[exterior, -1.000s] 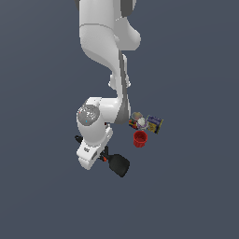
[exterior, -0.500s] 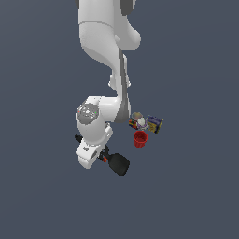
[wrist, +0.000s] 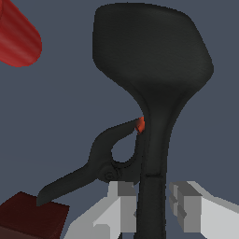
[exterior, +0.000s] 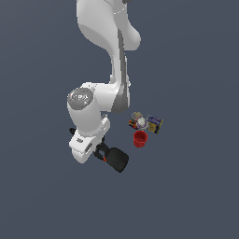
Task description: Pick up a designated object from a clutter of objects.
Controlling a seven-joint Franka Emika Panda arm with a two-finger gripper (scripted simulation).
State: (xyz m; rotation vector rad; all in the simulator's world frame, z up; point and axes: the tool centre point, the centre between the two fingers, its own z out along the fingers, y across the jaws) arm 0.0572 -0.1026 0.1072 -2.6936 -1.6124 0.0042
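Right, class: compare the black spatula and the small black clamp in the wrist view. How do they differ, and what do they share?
The spatula is plainly larger than the clamp. The spatula has a broad, flat blade on a thin straight handle; the clamp is curved, with a round opening. The clamp shows a red tip; the spatula is all black. The spatula's handle runs between the gripper fingers; the clamp lies beside them. Both are black.

Black clamp point(wrist: 100, 165) hard against spatula handle point(wrist: 154, 154), little free room there

Spatula point(exterior: 116, 159) handle between gripper fingers; cans point(exterior: 138, 119) too small.
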